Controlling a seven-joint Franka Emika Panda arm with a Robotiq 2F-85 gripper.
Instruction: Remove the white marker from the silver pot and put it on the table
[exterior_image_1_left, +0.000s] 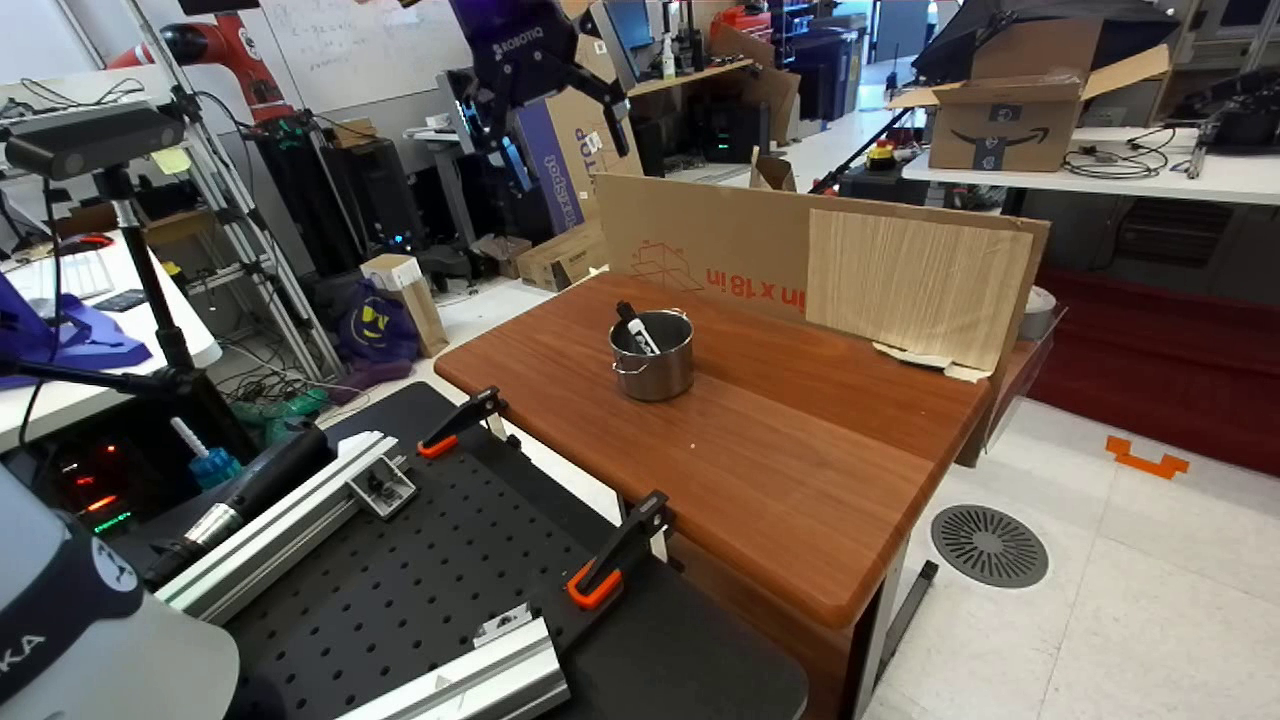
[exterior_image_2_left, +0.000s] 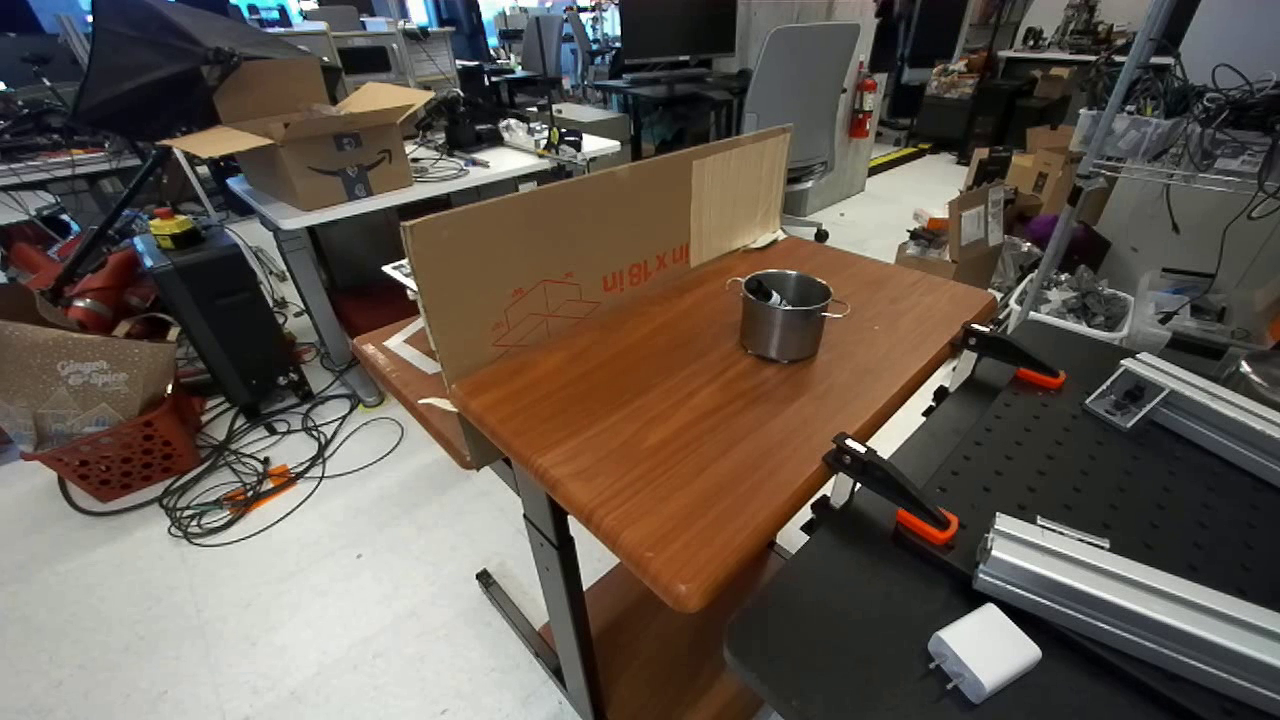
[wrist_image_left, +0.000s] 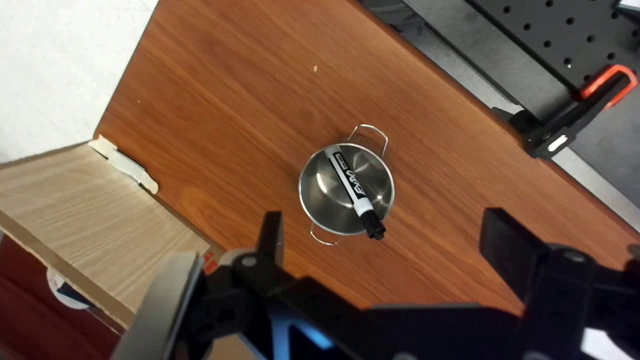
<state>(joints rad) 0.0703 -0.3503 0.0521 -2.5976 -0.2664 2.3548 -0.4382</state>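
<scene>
The silver pot stands upright on the reddish-brown table in both exterior views: pot, table; pot, table. The white marker leans inside the pot, its black cap sticking up over the rim; it also shows in an exterior view. In the wrist view, the marker lies slantwise across the pot, cap past the rim. My gripper is open and empty, high above the table. Its fingers are wide apart in the wrist view, not touching pot or marker.
A cardboard panel stands upright along the table's far edge. Black clamps with orange ends sit at the near edge. A black perforated board with aluminium rails adjoins the table. A white charger lies on the board.
</scene>
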